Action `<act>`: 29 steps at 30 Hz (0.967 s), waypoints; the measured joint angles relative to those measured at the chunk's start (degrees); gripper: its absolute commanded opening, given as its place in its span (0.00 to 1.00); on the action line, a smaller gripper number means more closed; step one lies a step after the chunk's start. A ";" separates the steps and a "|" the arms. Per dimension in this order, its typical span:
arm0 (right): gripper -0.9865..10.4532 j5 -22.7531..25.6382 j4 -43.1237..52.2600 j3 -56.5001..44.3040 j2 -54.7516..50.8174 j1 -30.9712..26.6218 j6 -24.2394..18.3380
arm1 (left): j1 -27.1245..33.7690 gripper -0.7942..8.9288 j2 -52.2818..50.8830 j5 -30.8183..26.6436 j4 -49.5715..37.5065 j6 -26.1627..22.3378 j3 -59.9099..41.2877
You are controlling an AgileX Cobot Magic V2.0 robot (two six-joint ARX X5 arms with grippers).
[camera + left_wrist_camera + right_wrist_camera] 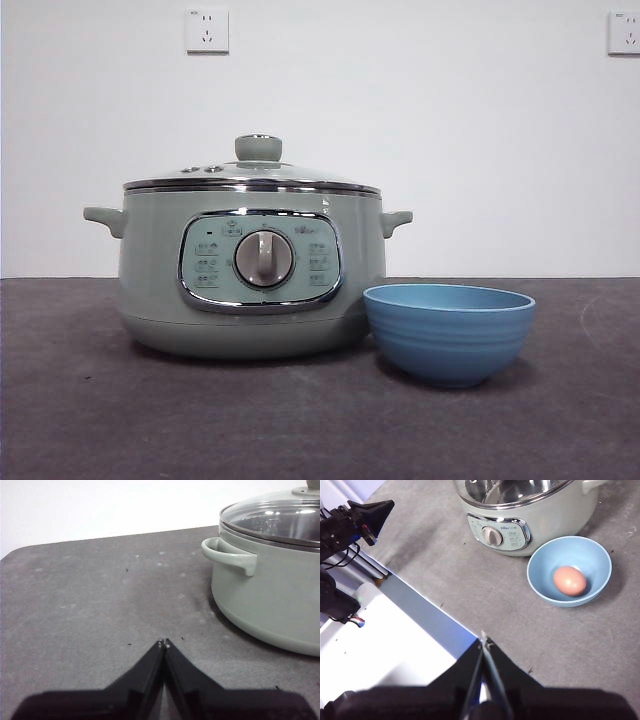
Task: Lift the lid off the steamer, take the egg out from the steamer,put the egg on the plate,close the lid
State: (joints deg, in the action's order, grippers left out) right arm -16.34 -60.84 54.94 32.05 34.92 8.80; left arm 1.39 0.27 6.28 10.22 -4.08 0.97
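A sage-green electric steamer [250, 275] stands on a dark grey worktop [200, 420], its control dial facing the front camera and its glass-domed lid [255, 178] seated squarely on the chrome rim, knob upright. Seen from the front, a blue ribbed bowl serving as the plate [449, 335] sits at about 4 o'clock from the steamer, just beside its base, perhaps touching it. The right wrist view shows a brown egg [569, 580] lying inside that bowl, slightly off centre. Both arms wait clear of the things: the left gripper [164, 643] has its jaws pressed together with nothing between them, low over the worktop, near the steamer's side handle [231, 555]; the right gripper [484, 641] is likewise closed and empty, held high and well apart from the bowl. By the look of it, every step is done. The remaining risks are small: an arm swinging low could clip the side handle or nudge the bowl, and the egg, being round and loose, could roll or crack if the bowl were jolted. The lid could shift if its knob were bumped.
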 measured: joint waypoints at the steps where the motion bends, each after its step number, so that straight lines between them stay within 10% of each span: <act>1: 0.09 0.11 0.02 0.00 0.00 -0.02 -0.24 | 0.00 0.08 0.00 0.00 0.00 0.07 0.00; 11: 0.09 4.31 18.69 -3.80 -5.57 -14.62 -6.93 | 0.00 0.08 0.00 -0.02 0.00 0.11 0.00; 18: 0.09 4.33 41.81 -23.76 -15.56 -28.26 -7.69 | 0.00 0.08 0.00 -0.04 0.00 0.11 0.00; 29: 0.09 4.52 58.34 -50.16 -28.89 -31.56 -7.26 | 0.00 0.08 0.00 -0.04 0.00 0.11 0.00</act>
State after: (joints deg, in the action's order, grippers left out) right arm -11.81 -2.50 4.78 3.16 3.36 1.54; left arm 1.39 0.27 6.24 10.22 -3.97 0.97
